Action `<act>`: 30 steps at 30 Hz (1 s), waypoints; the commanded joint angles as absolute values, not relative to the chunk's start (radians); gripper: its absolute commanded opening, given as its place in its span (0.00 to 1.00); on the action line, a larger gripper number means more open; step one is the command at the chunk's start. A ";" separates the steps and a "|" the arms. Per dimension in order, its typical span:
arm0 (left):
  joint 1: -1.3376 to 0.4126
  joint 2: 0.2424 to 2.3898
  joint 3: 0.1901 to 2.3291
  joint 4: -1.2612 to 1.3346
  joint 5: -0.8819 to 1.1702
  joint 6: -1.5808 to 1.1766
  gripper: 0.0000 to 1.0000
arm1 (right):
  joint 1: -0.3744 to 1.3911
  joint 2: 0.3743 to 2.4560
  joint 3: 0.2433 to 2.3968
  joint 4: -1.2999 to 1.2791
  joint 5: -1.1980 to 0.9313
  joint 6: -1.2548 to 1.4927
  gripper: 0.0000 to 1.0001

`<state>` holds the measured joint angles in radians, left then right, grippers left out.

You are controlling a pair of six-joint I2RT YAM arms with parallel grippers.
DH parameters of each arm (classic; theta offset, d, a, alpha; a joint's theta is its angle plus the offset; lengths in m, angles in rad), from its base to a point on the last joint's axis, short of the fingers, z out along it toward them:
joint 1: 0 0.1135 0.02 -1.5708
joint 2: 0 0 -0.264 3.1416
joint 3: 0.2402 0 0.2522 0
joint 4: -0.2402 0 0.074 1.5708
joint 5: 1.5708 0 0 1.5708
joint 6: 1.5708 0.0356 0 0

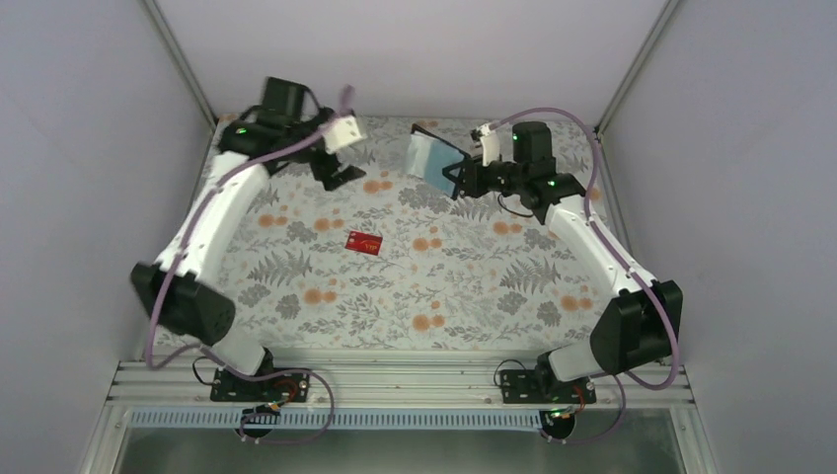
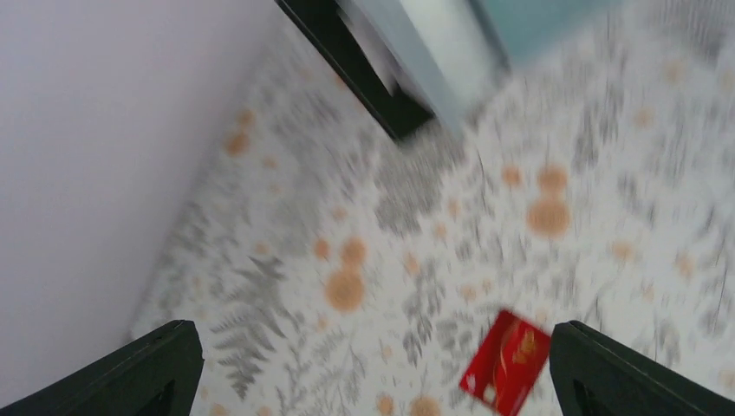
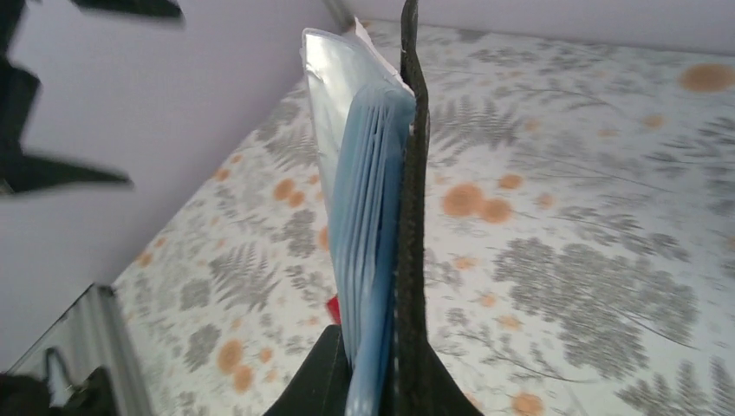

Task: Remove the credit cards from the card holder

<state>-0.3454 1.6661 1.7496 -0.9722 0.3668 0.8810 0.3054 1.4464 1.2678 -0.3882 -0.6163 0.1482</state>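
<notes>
A red credit card (image 1: 363, 243) lies flat on the floral cloth, mid-table. In the left wrist view the red card (image 2: 507, 362) sits just inside the right finger. My left gripper (image 1: 339, 178) hangs open and empty above the far-left part of the cloth, its fingers (image 2: 165, 364) spread wide. My right gripper (image 1: 459, 183) is shut on the card holder (image 1: 430, 155) and holds it up on edge at the far centre. The right wrist view shows the card holder (image 3: 409, 217) edge-on, black outside, with pale blue layers (image 3: 373, 208) beside it. No other cards can be made out.
The floral cloth (image 1: 474, 286) covers the table between pale walls on three sides. A metal rail (image 1: 395, 380) with both arm bases runs along the near edge. The left wrist view is motion-blurred.
</notes>
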 commanded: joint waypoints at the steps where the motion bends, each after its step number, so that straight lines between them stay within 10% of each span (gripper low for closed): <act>1: -0.267 1.540 1.656 -0.786 0.725 0.528 1.00 | 0.363 1.441 1.275 -0.346 -0.809 0.078 0.04; 13: -0.265 1.410 1.387 -0.608 0.710 0.312 1.00 | 0.504 1.444 1.300 -0.327 -1.029 -0.074 0.04; 18: -0.265 1.414 1.413 -0.767 1.015 0.482 0.99 | 0.509 1.412 1.297 -0.365 -1.092 -0.149 0.04; 30: -0.270 1.407 1.445 -0.889 1.200 0.620 0.03 | 0.509 1.401 1.321 -0.334 -1.070 -0.125 0.17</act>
